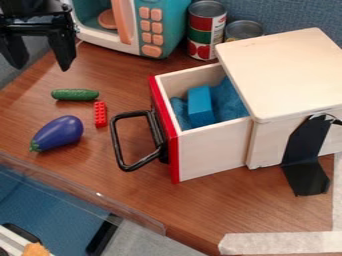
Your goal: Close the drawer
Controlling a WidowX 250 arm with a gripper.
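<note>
Hanging black two-finger claw [39, 56]: far left, above the table, fingers spread with nothing between them; we take that height as clearance for a move towards the handle.
Pale wooden drawer with red front [212, 151]: jutting left from its box, plainly open, so we judge the closing push has yet to be made.
Black loop handle [116, 142]: sticking out left from the red front, offering, we think, a place to push right.
Pale wooden box with flat lid [287, 75]: right, its opening facing left, which sets the line we must push along.
Black angled piece [302, 162]: against the box's near side, its foot on the table, perhaps bracing it against sliding.
Blue rectangular block [200, 105]: inside the drawer on crumpled blue cloth [230, 99], low enough, we expect, to pass under the lid.
Purple toy eggplant [58, 134], green toy cucumber [75, 94], red studded brick [100, 114]: left of the drawer, outside its closing path, though we could clip them on a low approach.
</note>
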